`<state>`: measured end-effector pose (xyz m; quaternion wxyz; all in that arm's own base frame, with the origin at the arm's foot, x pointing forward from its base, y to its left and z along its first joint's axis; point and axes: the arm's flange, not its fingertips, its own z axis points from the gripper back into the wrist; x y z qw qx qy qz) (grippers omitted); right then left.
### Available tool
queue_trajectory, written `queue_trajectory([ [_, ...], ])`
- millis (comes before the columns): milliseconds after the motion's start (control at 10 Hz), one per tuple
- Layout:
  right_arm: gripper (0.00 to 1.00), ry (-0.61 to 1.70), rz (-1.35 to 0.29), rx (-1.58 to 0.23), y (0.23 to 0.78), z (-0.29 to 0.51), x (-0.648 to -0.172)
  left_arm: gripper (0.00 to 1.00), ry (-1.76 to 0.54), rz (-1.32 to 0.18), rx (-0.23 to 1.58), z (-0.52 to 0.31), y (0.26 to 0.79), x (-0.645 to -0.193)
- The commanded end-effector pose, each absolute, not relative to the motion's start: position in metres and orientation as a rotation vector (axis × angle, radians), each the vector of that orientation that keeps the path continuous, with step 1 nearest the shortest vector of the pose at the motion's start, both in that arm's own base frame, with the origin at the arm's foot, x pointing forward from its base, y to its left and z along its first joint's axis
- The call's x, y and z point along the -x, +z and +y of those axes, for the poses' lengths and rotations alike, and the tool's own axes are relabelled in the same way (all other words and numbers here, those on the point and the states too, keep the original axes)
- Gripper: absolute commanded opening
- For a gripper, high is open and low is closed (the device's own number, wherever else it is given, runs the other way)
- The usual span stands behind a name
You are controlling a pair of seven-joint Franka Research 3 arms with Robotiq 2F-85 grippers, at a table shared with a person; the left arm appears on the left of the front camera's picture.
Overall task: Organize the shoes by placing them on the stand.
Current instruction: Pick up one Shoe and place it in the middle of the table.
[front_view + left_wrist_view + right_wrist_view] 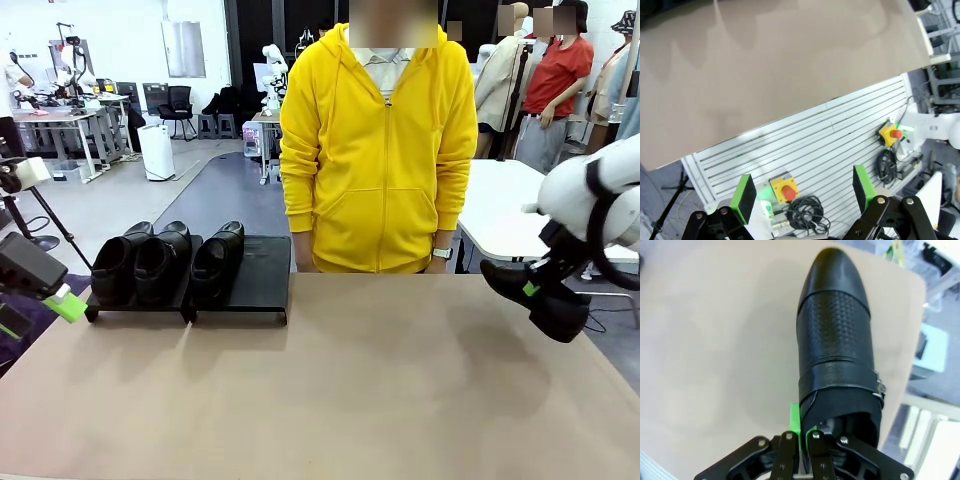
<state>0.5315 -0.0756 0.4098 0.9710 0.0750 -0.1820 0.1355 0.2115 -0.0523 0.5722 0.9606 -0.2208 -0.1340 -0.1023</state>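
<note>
One shoe (837, 335) hangs clamped by its collar in the right tool (801, 432).

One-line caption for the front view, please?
Right gripper carries the fourth shoe above the table's right edge; three shoes sit on the stand.

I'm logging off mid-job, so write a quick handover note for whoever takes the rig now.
Right gripper: shut on the fourth shoe at its collar, held above the table's right edge.
Left gripper: open, empty, by the table's left edge near the stand.
Done: three shoes on the stand, two on its left panel, one on the right panel's left side.
Left: carry the held shoe across and set it on the free right part of the stand, then release.
</note>
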Motion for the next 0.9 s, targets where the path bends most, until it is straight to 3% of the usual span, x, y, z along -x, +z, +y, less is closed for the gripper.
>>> queue_trajectory([
  [0,0.0,0.153,-0.356,-0.22,0.469,-0.052,-0.448,1.0,-0.209,-0.281,0.461,-0.051,0.573,-0.214],
  [300,0.0,0.041,-0.339,-0.202,0.499,-0.019,-0.34,1.0,-0.209,-0.281,0.461,-0.051,0.573,-0.214],
  [500,0.0,-0.019,-0.31,-0.25,0.499,-0.031,-0.323,1.0,-0.209,-0.281,0.461,-0.051,0.573,-0.214],
  [600,0.0,0.034,-0.259,-0.283,0.49,-0.045,-0.343,1.0,-0.209,-0.281,0.461,-0.051,0.573,-0.214],
  [800,0.0,0.012,-0.317,-0.233,0.496,-0.025,-0.322,1.0,-0.209,-0.281,0.461,-0.051,0.573,-0.214],
])
